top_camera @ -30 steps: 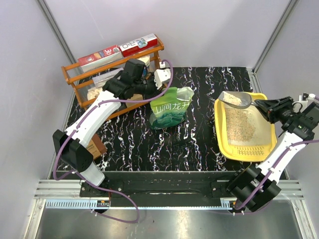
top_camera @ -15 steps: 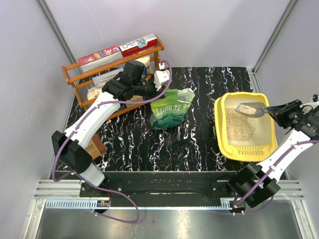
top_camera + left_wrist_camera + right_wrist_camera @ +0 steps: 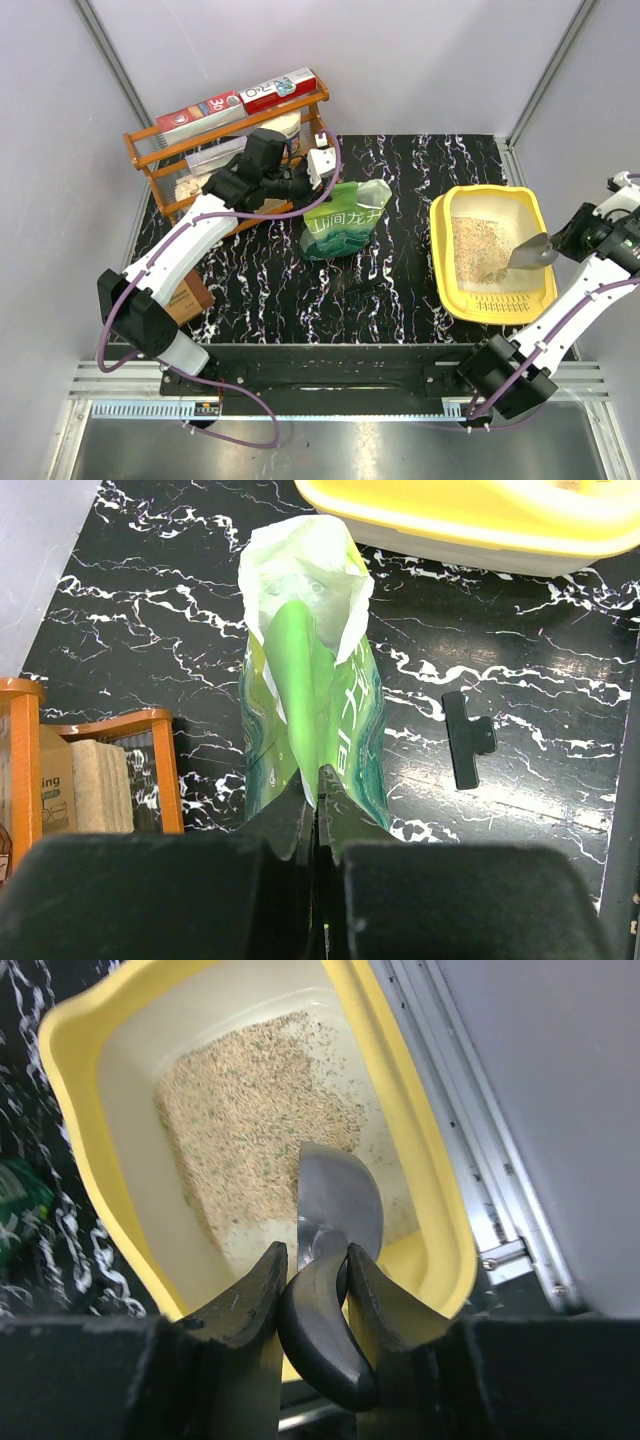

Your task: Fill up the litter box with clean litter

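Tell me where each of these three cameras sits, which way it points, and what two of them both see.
Top external: above and behind the arm bases, looking down on the table; left arm and right arm show.
Left wrist: on the left arm, looking along the left gripper, shut on the green pouch; its fingers show.
Right wrist: on the right arm, looking down past the right gripper, shut on the grey scoop, into the litter box; its fingers show.
Shared: top external and right wrist both see the litter.
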Available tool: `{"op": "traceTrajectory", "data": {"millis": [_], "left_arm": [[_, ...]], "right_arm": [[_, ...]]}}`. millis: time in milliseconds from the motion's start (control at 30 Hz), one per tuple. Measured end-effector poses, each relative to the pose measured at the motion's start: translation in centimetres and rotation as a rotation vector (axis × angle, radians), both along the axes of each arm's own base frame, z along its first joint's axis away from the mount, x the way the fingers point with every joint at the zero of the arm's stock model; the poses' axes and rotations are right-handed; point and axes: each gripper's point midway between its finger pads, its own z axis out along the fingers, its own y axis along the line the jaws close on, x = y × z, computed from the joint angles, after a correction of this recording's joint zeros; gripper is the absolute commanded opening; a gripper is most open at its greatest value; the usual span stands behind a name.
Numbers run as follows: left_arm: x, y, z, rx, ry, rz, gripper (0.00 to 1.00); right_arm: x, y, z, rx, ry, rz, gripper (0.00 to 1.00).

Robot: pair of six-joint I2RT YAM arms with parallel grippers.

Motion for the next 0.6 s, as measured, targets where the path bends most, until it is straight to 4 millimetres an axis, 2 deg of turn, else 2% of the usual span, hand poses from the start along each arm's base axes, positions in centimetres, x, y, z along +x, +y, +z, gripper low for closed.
{"op": "traceTrajectory", "data": {"millis": [200,333,467,500,600], "left_arm": [[-0.1,-0.2,0.1,-0.012,0.009,-0.005,0.0],[-0.2,-0.3,0.2,-0.014,0.01,-0.006,0.0],[-0.5,-0.6,0.1,-0.007,0.002,-0.016,0.0],[-0.6,-0.7,0.1,-0.004,-0.002,-0.021,0.0],[-0.8,-0.8,-0.1,0.007,-0.017,-0.026,0.0]], "right_arm": [[-0.7,0.2,2.3,-0.172,0.043,0.132,0.0],[0.1,0.9,4.0,-0.262,0.048,0.236,0.0],[3.4,3.1,7.2,-0.264,-0.012,0.37,0.0],[5.2,4.1,9.1,-0.238,-0.064,0.412,0.0],[9.1,6.6,13.0,-0.174,-0.206,0.515,0.0]]}}
